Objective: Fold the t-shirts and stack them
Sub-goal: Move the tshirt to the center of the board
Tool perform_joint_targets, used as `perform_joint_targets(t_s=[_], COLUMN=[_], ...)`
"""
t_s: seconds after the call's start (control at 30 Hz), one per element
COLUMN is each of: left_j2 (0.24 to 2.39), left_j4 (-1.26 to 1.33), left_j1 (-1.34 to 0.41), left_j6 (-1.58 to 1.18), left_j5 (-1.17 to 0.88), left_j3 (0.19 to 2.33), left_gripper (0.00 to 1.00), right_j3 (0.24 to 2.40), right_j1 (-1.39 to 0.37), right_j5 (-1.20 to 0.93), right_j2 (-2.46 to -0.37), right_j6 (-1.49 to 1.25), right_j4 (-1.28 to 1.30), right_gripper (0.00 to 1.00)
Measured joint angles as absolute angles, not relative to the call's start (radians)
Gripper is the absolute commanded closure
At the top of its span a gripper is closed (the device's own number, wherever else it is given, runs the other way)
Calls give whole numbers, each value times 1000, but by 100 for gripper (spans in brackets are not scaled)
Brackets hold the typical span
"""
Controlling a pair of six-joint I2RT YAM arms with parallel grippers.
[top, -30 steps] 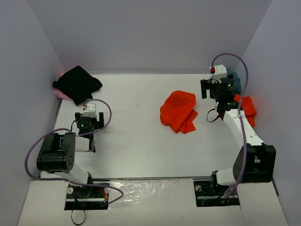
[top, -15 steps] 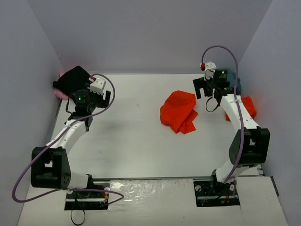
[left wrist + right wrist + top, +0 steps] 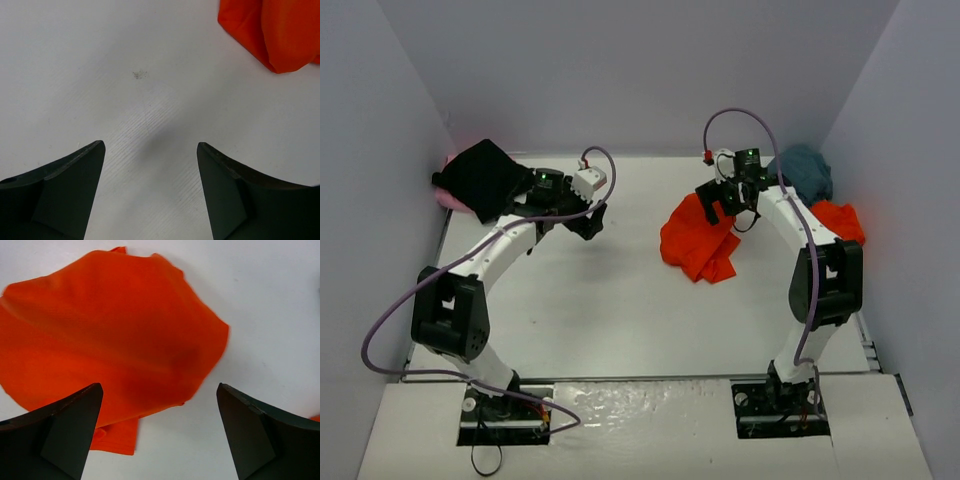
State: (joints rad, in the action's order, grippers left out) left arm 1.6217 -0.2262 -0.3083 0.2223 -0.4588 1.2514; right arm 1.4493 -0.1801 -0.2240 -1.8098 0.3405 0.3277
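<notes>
A crumpled bright orange-red t-shirt [image 3: 698, 242] lies right of the table's middle. My right gripper [image 3: 713, 205] hovers open over its far edge. In the right wrist view the cloth [image 3: 110, 335] fills the upper left, with nothing between the fingers of the gripper [image 3: 159, 387]. My left gripper [image 3: 593, 222] is open over bare table to the left of that shirt. Its wrist view shows the gripper [image 3: 150, 145] empty and a corner of the shirt [image 3: 272, 30] at top right. A second orange-red t-shirt [image 3: 840, 220], a teal-grey one [image 3: 805, 170], a black one [image 3: 485, 178] and a pink one [image 3: 448, 197] lie at the sides.
Grey walls close in the white table [image 3: 620, 310] on the left, back and right. The black t-shirt lies on top of the pink one in the far left corner. The teal-grey and second orange-red t-shirts are bunched against the right wall.
Both arms have swung inward. The left gripper went from beside the black t-shirt rightward to mid-table; the right gripper went left from the teal-grey t-shirt to above the orange-red one.
</notes>
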Motion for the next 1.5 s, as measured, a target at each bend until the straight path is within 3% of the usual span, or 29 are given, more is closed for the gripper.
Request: perform_joint_targets(t_s=[0.13, 0.23, 0.67, 0.9, 1.1, 1.17, 1.27, 1.33, 1.5], left_j2=[1633, 1633, 1659, 1682, 1681, 1681, 1681, 1681, 1681], left_j4=[-255, -261, -284, -274, -256, -253, -250, -246, -241], left_j1=[-327, -338, -341, -341, -341, -341, -341, -341, -341], left_j6=[221, 221, 221, 220, 220, 220, 221, 222, 224], left_j5=[-469, -468, -445, -440, -437, -434, -427, -423, -416], left_j3=[1302, 1308, 1308, 1295, 1257, 1247, 1237, 1232, 1230], left_gripper=[24, 25, 24, 24, 24, 24, 24, 24, 24], right_j3=[1489, 1513, 1526, 1537, 1627, 1639, 1644, 1653, 1668], right_j1=[-214, -213, -182, -163, -162, -162, -162, -163, -166], right_j5=[-245, -243, -143, -118, -114, -119, -131, -148, -156], right_j2=[-1869, -1915, -1930, -1923, -2041, -2089, -2148, -2164, -2165], right_j6=[349, 352, 353, 357, 357, 357, 353, 349, 349], right_j4=[362, 375, 386, 383, 386, 386, 393, 400, 411], right_gripper=[30, 24, 20, 25, 30, 36, 84, 99, 100])
